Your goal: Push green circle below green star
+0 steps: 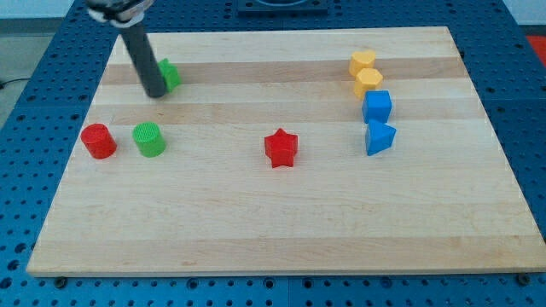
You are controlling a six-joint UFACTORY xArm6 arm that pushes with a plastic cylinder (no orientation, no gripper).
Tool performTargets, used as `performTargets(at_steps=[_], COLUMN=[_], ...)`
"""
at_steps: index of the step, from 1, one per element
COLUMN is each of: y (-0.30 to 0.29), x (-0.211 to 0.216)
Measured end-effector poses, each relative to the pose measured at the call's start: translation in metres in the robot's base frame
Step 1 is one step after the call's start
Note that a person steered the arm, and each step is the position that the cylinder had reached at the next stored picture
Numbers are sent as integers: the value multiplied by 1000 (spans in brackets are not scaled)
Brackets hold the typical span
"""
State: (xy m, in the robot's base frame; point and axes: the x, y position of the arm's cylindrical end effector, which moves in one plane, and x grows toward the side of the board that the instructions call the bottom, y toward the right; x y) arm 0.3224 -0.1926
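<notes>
The green circle (149, 139) stands on the wooden board (281, 230) at the view's left, just right of the red circle (98, 141). The green star (170, 75) sits higher up, near the board's top left, partly hidden behind my rod. My tip (156, 94) rests against the green star's lower left side, above the green circle and apart from it.
A red star (280, 147) lies mid-board. At the view's right, two yellow blocks (365, 71) are stacked close together above a blue cube (377, 107) and a blue triangular block (380, 137). The board sits on a blue perforated table.
</notes>
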Motion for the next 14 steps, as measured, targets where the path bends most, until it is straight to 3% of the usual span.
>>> performTargets(at_steps=[1, 2, 3, 4, 5, 7, 8, 9, 10, 11, 14], y=[5, 39, 78, 71, 12, 3, 20, -20, -60, -57, 8], x=[-44, 0, 95, 144, 147, 73, 99, 105, 85, 52, 62])
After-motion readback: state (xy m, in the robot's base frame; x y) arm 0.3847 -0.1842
